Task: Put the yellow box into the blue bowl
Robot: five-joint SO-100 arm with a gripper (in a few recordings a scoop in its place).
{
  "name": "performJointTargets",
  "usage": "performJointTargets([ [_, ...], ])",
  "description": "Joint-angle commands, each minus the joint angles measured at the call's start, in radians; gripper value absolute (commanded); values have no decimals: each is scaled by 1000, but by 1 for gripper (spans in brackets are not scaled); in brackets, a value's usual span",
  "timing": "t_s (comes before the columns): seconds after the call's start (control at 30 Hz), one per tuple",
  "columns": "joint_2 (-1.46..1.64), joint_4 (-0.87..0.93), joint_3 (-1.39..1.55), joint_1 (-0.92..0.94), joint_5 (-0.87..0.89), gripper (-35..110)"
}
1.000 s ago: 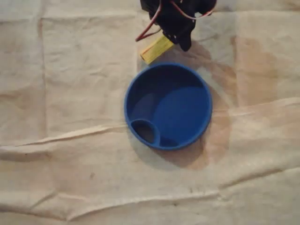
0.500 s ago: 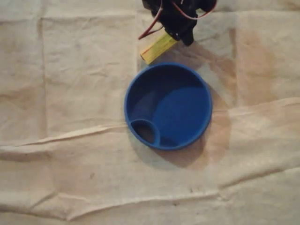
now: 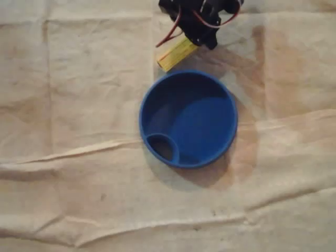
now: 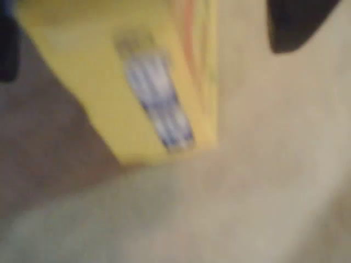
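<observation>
The yellow box (image 3: 176, 53) lies on the cloth just above the blue bowl's (image 3: 188, 118) upper left rim, outside the bowl. My black gripper (image 3: 198, 40) is over the box's upper right end at the top edge of the overhead view. In the blurred wrist view the yellow box (image 4: 137, 82) is at the upper left. One dark finger (image 4: 296, 22) stands at the upper right, with a strip of cloth between it and the box. Another dark part (image 4: 6, 44) shows at the left edge. The jaws look open around the box. The bowl holds nothing but its small inner cup (image 3: 163, 147).
A creased beige cloth (image 3: 79, 105) covers the table, with raised folds running across below the bowl. Red wires (image 3: 170, 32) hang from the arm beside the box.
The gripper has drawn back a little toward the top edge. The box has stayed put. The bowl has not moved.
</observation>
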Motion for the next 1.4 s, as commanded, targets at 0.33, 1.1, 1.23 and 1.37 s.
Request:
performJointTargets([
  [0.33,12,-80,-6,3,-8,-2],
  [1.1,440,186,8,-71,67,0],
  [1.23,407,150,-117,-112,183,0],
  [1.37,261,123,-304,-118,328,0],
])
